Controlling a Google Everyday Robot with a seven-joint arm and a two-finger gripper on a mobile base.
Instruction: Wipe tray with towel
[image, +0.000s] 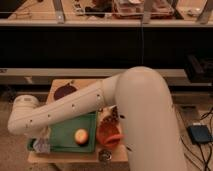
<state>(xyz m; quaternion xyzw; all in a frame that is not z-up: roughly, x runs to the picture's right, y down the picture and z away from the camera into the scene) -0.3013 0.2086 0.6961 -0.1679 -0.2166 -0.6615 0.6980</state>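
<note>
1. The tray (62, 141), green and shallow, sits on the front left part of the wooden table (60, 83). I see its long side running left to right.
2. The towel (42, 146) is a small grey-blue crumpled cloth at the tray's front left corner, over the rim there.
3. The arm (75, 107) reaches from the big white body on the right, across the back of the tray, down to the left.
4. The gripper (43, 135) is under the arm's left end, right above the towel and mostly hidden by the arm. It is clenched. I cannot tell from here whether it has the cloth pinched or only sits over it.
5. A round yellow-orange fruit (81, 136) rests inside the tray, right of the middle.
6. An orange bowl (110, 134) stands just beside the tray's right edge.
7. A dark purple bowl (65, 91) is at the back of the table, behind the arm.
8. A small round metal cup (104, 155) sits at the table's front edge, below the orange bowl.
</note>
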